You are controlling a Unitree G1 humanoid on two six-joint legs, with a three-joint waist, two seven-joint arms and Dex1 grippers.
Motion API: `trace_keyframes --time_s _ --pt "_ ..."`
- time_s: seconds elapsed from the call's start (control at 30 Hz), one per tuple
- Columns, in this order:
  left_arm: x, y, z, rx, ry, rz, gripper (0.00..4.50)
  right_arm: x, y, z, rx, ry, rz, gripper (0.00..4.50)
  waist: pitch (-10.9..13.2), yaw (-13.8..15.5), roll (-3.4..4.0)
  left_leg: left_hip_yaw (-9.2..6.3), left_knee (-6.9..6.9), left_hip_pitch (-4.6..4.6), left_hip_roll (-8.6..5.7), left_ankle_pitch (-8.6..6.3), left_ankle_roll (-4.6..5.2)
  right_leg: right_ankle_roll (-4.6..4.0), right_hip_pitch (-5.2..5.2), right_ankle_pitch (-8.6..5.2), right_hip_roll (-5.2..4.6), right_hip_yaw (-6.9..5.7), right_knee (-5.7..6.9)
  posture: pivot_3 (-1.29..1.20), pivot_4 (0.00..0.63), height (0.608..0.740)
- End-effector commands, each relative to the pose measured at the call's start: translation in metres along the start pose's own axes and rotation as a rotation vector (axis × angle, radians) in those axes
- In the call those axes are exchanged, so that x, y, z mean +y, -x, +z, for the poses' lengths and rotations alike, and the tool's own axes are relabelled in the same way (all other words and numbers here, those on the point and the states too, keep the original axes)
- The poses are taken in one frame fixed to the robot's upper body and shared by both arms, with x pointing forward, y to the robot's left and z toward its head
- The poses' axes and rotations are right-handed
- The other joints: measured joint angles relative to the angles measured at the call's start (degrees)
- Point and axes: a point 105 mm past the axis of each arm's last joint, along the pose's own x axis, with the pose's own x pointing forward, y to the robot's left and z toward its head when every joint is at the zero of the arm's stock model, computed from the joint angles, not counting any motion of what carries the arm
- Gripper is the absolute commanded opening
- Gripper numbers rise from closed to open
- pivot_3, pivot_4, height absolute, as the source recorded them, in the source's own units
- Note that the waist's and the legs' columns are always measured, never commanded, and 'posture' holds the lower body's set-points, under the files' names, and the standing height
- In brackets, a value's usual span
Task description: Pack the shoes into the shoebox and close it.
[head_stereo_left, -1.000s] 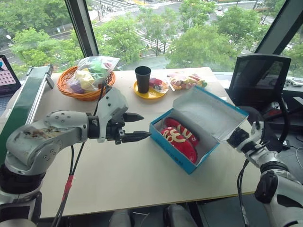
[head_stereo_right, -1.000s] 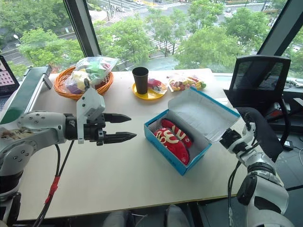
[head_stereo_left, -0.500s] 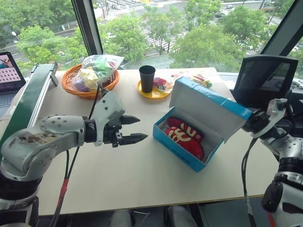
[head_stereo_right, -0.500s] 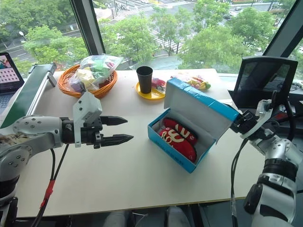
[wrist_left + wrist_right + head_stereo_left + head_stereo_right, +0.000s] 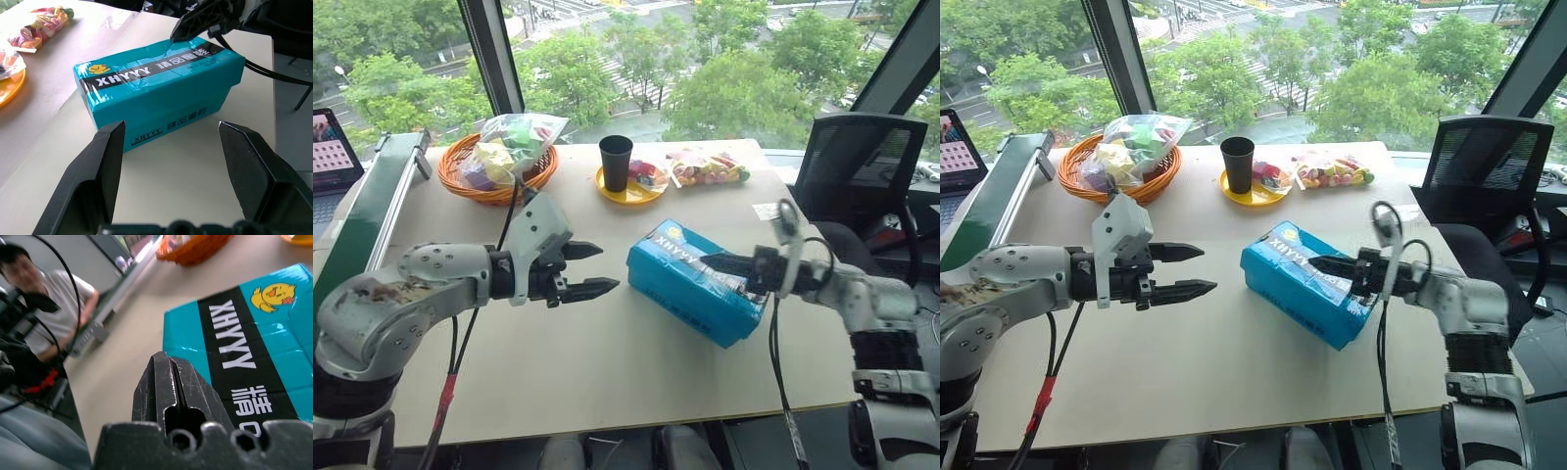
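The bright blue rectangular cardboard shoebox [image 5: 697,281], lid down with its black band and white lettering facing up, sits near the middle of the pale wooden table [image 5: 607,362], angled across it. The shoes are hidden, presumably inside. The right gripper [image 5: 720,264], its two black fingers pressed together and holding nothing, lies over the lid's right end, apparently to press it flat; actual contact cannot be confirmed. The left gripper [image 5: 592,268], jaws spread wide and empty, hovers just left of the box, level with its short end, seemingly ready to steady it. Bare tabletop surrounds the box on the near and left sides, leaving room to move. Well behind stand a dark cup [image 5: 615,162] on a yellow plate [image 5: 628,192], bagged sweets [image 5: 707,166] and an orange wicker basket [image 5: 494,171]; a black office chair [image 5: 862,162] crowds the right edge.
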Motion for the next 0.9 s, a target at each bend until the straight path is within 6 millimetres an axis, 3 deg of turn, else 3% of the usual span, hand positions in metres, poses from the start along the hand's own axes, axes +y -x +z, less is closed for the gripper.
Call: trace_keyframes --time_s 0.03,0.2,0.33,0.47,0.57,0.77,0.83,0.9 --pt "0.001 0.001 0.004 -0.048 -0.001 0.020 3.22 0.000 0.028 0.040 -0.086 0.062 -0.026 1.36 0.0 0.1 0.03 0.01 0.00 -0.06 -0.01 0.00 0.00 0.00 -0.06 0.00 -0.01 0.00 -0.01 0.00 0.150 0.737" --pt "0.013 0.000 -0.008 -0.059 -0.006 0.130 3.22 -0.027 0.055 0.057 -0.151 0.122 -0.237 3.12 0.0 0.2 0.05 0.04 0.01 -0.09 -0.01 0.00 0.00 -0.01 -0.10 0.00 0.01 -0.01 -0.01 0.00 0.150 0.737" --pt "0.028 -0.001 -0.020 -0.076 -0.065 0.297 3.22 -0.049 0.071 0.047 -0.171 0.133 -0.408 4.42 0.0 0.2 0.05 0.13 0.01 0.01 -0.04 0.00 0.00 -0.01 -0.01 0.00 -0.02 0.01 -0.02 0.00 0.150 0.737" --pt "0.036 0.001 -0.026 -0.157 -0.041 0.409 3.22 -0.086 0.111 0.048 -0.222 0.147 -0.690 4.47 0.0 0.4 0.05 0.14 0.00 -0.14 -0.03 -0.02 0.03 -0.01 -0.14 0.01 -0.05 0.04 -0.05 0.00 0.150 0.737" --pt "0.044 0.000 -0.039 -0.167 -0.045 0.507 3.22 -0.104 0.136 0.035 -0.217 0.117 -0.847 4.47 0.0 0.7 0.05 0.20 0.02 -0.23 -0.06 -0.01 0.03 -0.01 -0.21 0.02 -0.05 0.06 -0.04 0.00 0.150 0.737" --pt "0.061 0.005 -0.072 -0.200 0.011 0.749 3.22 -0.122 0.160 -0.020 -0.206 0.020 -1.119 4.47 0.0 0.7 0.05 0.33 0.02 -0.19 -0.04 -0.01 0.04 -0.01 -0.15 0.02 -0.06 0.07 -0.06 0.00 0.150 0.737" --pt "0.058 0.006 -0.084 -0.202 0.025 0.780 3.22 -0.118 0.155 -0.046 -0.188 -0.015 -1.129 4.47 0.0 0.6 0.06 0.35 0.02 -0.20 -0.02 -0.01 0.04 -0.01 -0.15 0.02 -0.06 0.07 -0.05 0.00 0.150 0.737" --pt "0.054 0.009 -0.113 -0.172 0.067 0.846 3.22 -0.111 0.144 -0.076 -0.219 -0.092 -1.151 4.47 0.0 0.5 0.07 0.35 0.01 -0.15 -0.01 -0.02 0.04 -0.01 -0.13 0.02 -0.06 0.09 -0.05 0.00 0.150 0.737"
